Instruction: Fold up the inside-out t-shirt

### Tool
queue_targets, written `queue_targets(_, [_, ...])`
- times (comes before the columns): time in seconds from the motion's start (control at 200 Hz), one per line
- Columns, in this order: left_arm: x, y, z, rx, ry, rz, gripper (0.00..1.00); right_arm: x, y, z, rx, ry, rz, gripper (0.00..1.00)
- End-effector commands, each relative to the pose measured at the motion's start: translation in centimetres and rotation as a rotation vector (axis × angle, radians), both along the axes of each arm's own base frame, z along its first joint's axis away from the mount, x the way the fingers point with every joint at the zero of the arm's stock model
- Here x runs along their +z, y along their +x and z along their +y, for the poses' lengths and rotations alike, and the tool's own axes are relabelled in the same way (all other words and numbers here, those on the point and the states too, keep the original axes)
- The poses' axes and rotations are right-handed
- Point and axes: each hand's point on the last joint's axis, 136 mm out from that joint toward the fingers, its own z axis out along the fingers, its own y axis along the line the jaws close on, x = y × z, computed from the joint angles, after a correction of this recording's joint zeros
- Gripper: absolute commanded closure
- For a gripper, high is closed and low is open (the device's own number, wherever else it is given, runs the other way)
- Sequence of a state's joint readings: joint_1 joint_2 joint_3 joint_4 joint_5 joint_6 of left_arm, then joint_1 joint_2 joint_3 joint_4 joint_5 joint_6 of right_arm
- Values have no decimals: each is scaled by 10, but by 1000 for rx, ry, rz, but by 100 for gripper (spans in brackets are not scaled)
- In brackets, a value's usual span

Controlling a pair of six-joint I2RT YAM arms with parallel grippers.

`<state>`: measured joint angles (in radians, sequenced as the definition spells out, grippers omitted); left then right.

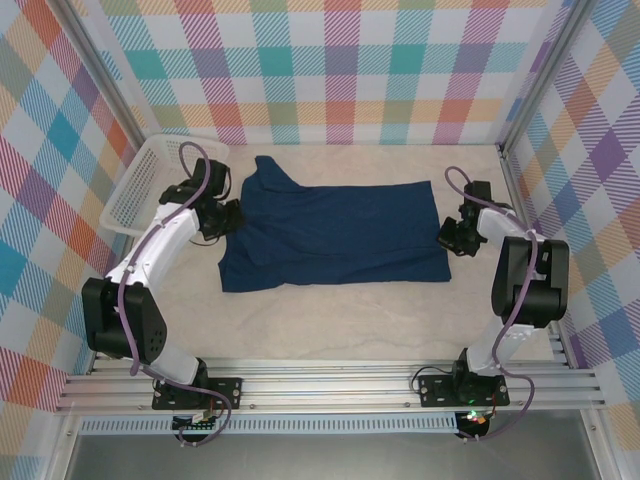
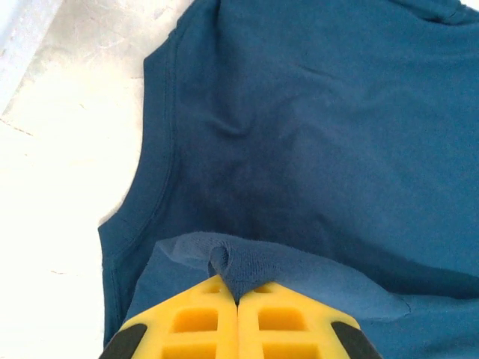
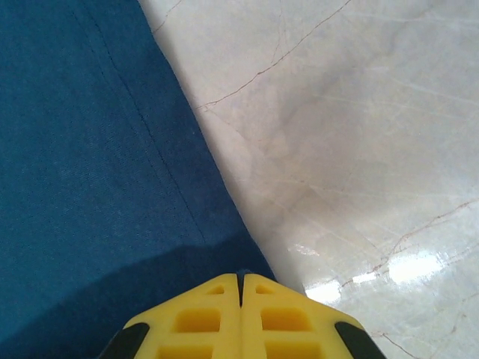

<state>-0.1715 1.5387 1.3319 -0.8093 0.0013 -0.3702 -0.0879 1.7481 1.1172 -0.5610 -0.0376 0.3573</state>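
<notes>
The inside-out t-shirt (image 1: 340, 235) lies flat across the middle of the table, dark navy, with one sleeve pointing to the far left. My left gripper (image 1: 232, 215) sits at its left end. In the left wrist view the yellow fingers (image 2: 187, 321) are shut on a raised pinch of the t-shirt (image 2: 314, 134), and a curved seam runs off to the left. My right gripper (image 1: 446, 236) is at the shirt's right edge. There the gripper (image 3: 241, 280) is shut on the very edge of the navy cloth (image 3: 90, 149), which lies flat on the table.
A white basket (image 1: 150, 185) stands tilted against the far left wall, just behind the left arm. The pale marble table (image 1: 340, 320) shows between the shirt and the arm bases, and right of the shirt's hem (image 3: 359, 134). Checked walls close in three sides.
</notes>
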Motion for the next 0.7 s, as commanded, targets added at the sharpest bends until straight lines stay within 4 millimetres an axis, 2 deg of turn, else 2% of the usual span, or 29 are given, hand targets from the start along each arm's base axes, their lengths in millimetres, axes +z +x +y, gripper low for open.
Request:
queue_targets(0.0, [8,11,6,0,-2,-26,100,2,9,-3,19,-30,-11,95])
queue_targets(0.24, [9,19,7,8,-8,-33,100,-2,17,-3,31,-42,-6,94])
queue_targets(0.445, [0,31,7,28,-6,-28,100,-9,24,1,48,-40,4,92])
queue_targets(0.57, [-10,45,6,53,-12,-31,100,-10,27,2,59,-43,1,83])
queue_targets(0.695, [-30,71,0,72,-41,-30,100,1,31,3,69,-44,-26,72])
